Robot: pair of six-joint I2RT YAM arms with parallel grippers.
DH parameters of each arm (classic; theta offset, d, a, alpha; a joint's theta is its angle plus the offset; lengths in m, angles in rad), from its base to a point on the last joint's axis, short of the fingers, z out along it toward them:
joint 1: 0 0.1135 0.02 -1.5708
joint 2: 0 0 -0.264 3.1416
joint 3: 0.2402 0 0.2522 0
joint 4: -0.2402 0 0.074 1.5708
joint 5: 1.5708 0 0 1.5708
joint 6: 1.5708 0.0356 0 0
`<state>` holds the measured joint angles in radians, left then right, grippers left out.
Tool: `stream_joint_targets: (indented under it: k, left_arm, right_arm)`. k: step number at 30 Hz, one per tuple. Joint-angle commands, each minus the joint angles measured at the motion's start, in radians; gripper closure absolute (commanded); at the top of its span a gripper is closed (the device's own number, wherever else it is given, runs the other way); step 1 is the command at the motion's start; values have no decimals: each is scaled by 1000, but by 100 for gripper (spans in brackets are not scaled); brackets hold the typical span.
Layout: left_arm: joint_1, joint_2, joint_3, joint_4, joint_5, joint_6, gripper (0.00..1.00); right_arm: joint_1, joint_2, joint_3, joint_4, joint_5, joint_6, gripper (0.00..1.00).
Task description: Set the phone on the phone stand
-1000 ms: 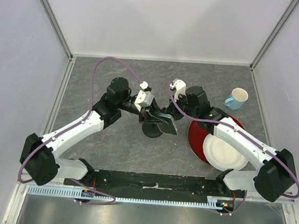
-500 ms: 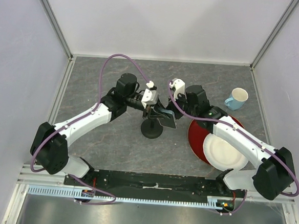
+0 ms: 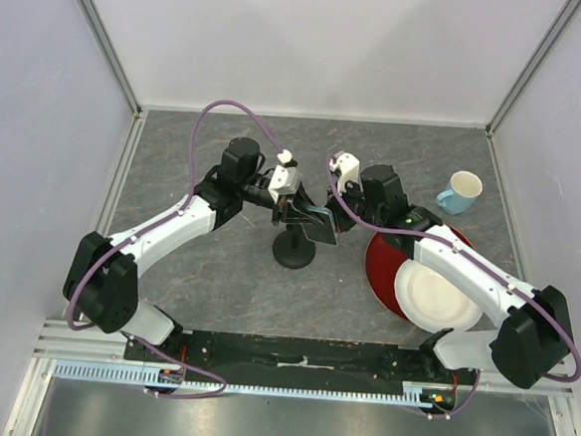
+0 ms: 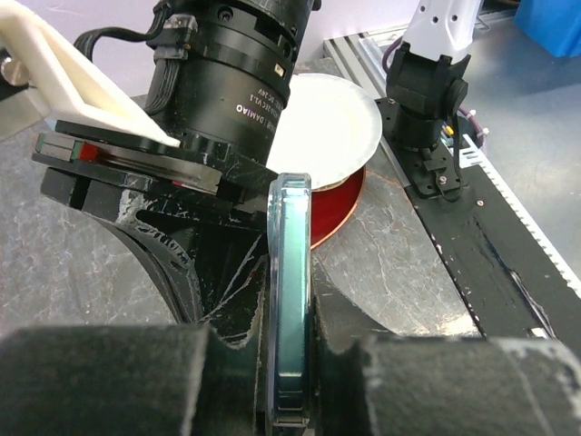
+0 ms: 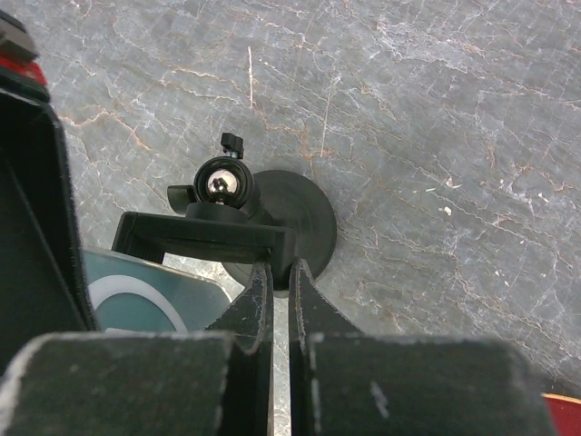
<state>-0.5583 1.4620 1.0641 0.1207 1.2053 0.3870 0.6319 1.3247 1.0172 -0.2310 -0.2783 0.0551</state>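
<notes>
Left gripper clamps phone edge-on, just beside stand; right gripper, fingers together, probably steadies it.

The grey table carries the phone stand under the left claw, a red plate and cup to its right.

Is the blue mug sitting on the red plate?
No, the blue mug stands on the table beyond the red plate, apart from it.
</notes>
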Motion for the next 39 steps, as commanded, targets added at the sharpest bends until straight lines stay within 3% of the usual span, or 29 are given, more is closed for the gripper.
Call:
stream_joint_targets:
  k: [1,16,20,22,25,33,39]
  left_arm:
    - [35,21,40,115,-24,-2,98]
    - [57,-12,53,-58,-151,124,98]
    - [70,-2,62,-52,-124,112,98]
    - [89,41,98,-43,-28,55,98]
    - [121,64,146,-50,45,-10,98]
    - [133,17,117,-115,-18,104,98]
    - [138,20,108,-115,-52,96,98]
  right_arm:
    - [12,4,40,-5,-105,2,100]
    - [11,45,46,21,-59,-21,100]
    - [12,51,40,21,-68,-44,100]
    - [12,56,41,16,-88,-78,100]
    - [9,76,83,-40,-117,-138,100]
    - [3,171,244,-272,-268,-267,100]
    - [3,157,230,-188,-129,-180,100]
